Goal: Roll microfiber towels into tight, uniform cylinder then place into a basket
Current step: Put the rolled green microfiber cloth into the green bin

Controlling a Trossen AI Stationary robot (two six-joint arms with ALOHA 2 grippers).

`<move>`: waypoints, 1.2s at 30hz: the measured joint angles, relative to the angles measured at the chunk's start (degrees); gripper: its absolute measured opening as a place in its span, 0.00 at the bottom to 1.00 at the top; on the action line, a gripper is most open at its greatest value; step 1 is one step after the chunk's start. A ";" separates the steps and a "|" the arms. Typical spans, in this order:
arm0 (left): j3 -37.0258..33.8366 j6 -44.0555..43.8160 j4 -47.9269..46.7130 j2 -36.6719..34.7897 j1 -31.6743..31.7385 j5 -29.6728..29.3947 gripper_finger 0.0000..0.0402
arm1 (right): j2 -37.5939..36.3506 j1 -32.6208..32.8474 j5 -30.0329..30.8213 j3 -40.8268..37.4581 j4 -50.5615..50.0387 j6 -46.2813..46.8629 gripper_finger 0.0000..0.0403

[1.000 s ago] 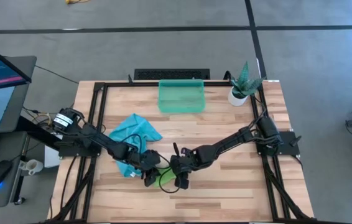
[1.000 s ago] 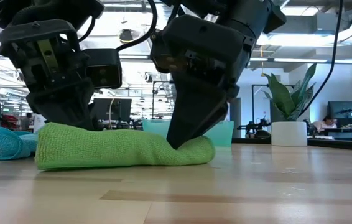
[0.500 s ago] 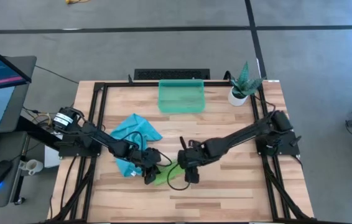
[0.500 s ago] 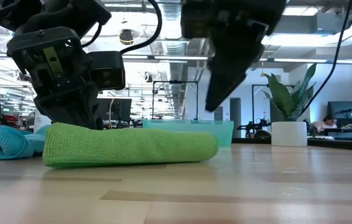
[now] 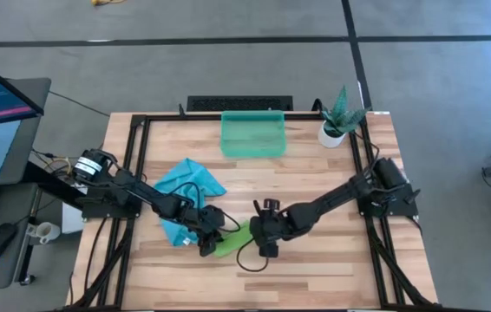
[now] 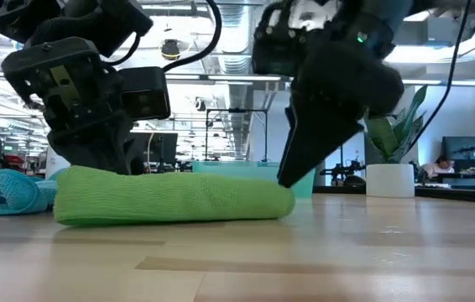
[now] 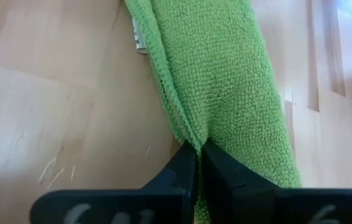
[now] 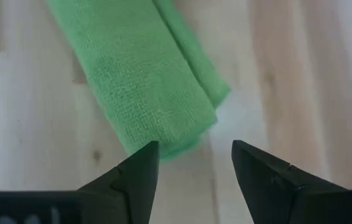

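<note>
The lime green towel (image 6: pixel 170 197) lies rolled into a cylinder on the table, near its front middle (image 5: pixel 228 244). My left gripper (image 7: pixel 198 155) is shut on the roll's left end (image 5: pixel 209 243). My right gripper (image 8: pixel 194 155) hangs open, tips down, at the roll's right end (image 6: pixel 288 178), its fingers either side of that end's corner. The turquoise towel (image 5: pixel 189 184) lies crumpled behind the left arm. The basket (image 5: pixel 252 134) stands at the far middle. My left gripper pinches the green roll's left end between its two shut fingers, at the seam where the loose edge meets the roll (image 7: pixel 191 140). The fingers slant down from the table's left and lie along the roll. The roll rests full length on the table. My right gripper: whether a fingertip (image 8: pixel 148 152) touches the roll's right end, I cannot tell.
A white pot with a green plant (image 5: pixel 337 121) stands at the far right corner. A black frame (image 5: pixel 133 173) runs around the tabletop. Bare wood lies in front of the roll and to its right.
My right gripper has let go of the roll's right end, risen clear, gone a little toward the table's right edge and come partway back down over that end. The dent it made in the roll has sprung back. The roll stays on the table, held at its left end.
</note>
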 joint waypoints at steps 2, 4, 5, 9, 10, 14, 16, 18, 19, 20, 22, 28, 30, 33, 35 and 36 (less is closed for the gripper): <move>0.00 2.84 -0.17 0.00 -0.04 0.92 0.01 | -0.09 -0.81 -2.87 0.82 0.50 -0.07 0.57; 0.00 4.68 -0.38 0.00 -0.09 1.32 0.01 | -0.09 -1.37 -4.00 1.62 0.29 -0.16 0.57; 0.00 5.11 -0.39 0.00 -0.09 1.43 0.01 | -0.13 -1.56 -4.08 2.10 0.16 -0.56 0.56; 0.00 6.45 -0.41 0.02 -0.09 1.54 0.01 | -0.72 -1.50 -4.17 3.64 1.08 -6.62 0.56; 0.00 7.33 -0.38 0.02 -0.11 1.56 0.01 | -0.70 -1.50 -4.27 3.60 1.06 -8.55 0.56; 0.00 11.84 -0.38 0.04 -0.14 1.56 0.01 | 0.88 -2.21 -6.96 3.52 2.72 -14.18 0.56; 0.00 14.06 -0.35 0.04 -0.16 1.42 0.01 | 1.73 -2.74 -11.08 3.46 4.70 -16.99 0.56; -0.02 15.70 -0.26 0.04 -0.22 0.98 0.01 | 2.48 -3.17 -14.82 3.48 6.78 -19.15 0.56; -0.02 16.37 -0.26 0.04 -0.24 0.66 0.01 | 2.62 -3.42 -15.93 3.46 7.77 -19.72 0.56; -0.02 17.01 -0.26 0.04 -0.24 0.45 0.01 | 2.62 -3.54 -16.41 3.46 8.37 -20.16 0.56; -0.02 17.62 -0.27 0.04 -0.24 0.09 0.01 | 2.60 -3.91 -16.73 3.54 8.99 -20.22 0.56; -0.02 17.62 -0.28 0.07 -0.24 -0.04 0.01 | 2.60 -6.50 -16.64 3.50 9.35 -16.19 0.56; -0.02 17.53 -0.28 0.07 -0.23 -0.05 0.01 | 2.60 -7.17 -16.87 2.75 10.33 -14.91 0.56; -0.04 17.49 -0.28 0.07 -0.22 -0.07 0.01 | 2.60 -7.53 -18.19 1.26 10.56 -14.07 0.56; -0.04 17.46 -0.28 0.07 -0.22 -0.09 0.01 | 2.60 -7.50 -18.63 1.22 10.97 -13.12 0.56; -0.04 17.47 -0.28 0.07 -0.22 -0.11 0.01 | 2.58 -7.38 -19.04 1.25 11.26 -13.05 0.56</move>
